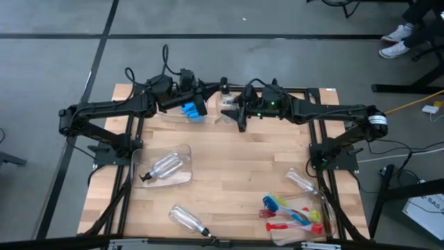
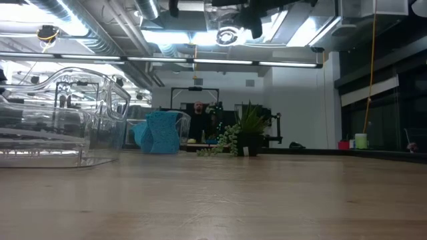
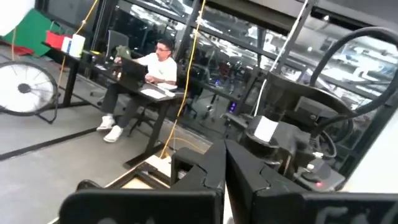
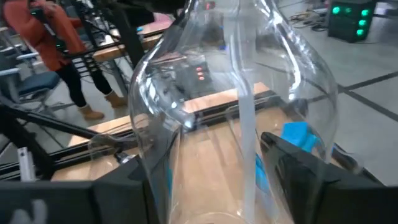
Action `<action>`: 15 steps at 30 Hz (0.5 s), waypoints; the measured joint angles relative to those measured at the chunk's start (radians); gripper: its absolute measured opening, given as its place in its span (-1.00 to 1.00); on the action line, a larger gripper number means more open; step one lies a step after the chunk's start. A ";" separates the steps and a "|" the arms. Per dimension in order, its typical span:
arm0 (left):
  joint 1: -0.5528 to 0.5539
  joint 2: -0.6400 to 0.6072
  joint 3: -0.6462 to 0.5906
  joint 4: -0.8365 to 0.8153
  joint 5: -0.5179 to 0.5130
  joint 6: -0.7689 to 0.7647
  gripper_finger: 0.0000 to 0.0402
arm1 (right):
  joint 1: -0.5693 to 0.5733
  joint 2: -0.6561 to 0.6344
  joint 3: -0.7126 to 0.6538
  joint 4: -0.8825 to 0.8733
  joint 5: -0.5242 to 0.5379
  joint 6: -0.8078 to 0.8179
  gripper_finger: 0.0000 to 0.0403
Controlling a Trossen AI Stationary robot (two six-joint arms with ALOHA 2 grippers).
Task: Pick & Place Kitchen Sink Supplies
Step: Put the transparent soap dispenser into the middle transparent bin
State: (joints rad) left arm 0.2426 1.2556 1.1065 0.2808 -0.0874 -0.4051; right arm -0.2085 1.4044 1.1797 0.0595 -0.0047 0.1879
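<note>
Clear bottle point(image 4: 230, 112) gripped by right pincer point(image 1: 232, 104), arm raised over table's far edge | left pincer point(image 1: 201, 104) closed, raised alongside

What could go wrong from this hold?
1. The right gripper holds a clear bottle high above the table; smooth plastic could slip and drop.
2. The left gripper, shut, is raised close beside it near the blue sponge; the arms might collide.
3. The bin is close by, so the carry is short.
</note>
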 joint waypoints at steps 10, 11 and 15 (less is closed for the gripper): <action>-0.027 0.001 0.000 -0.020 0.006 -0.001 -1.00 | -0.043 0.001 0.000 -0.043 0.080 0.017 0.07; -0.029 0.001 0.000 -0.024 0.001 0.002 -0.99 | -0.043 0.001 0.000 -0.043 0.076 0.016 0.07; -0.028 -0.003 0.000 -0.024 -0.003 0.004 -0.99 | -0.042 0.001 0.000 -0.042 0.065 0.015 0.07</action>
State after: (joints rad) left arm 0.2142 1.2522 1.1061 0.2569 -0.0903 -0.4011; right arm -0.2505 1.4055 1.1797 0.0175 0.0602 0.2033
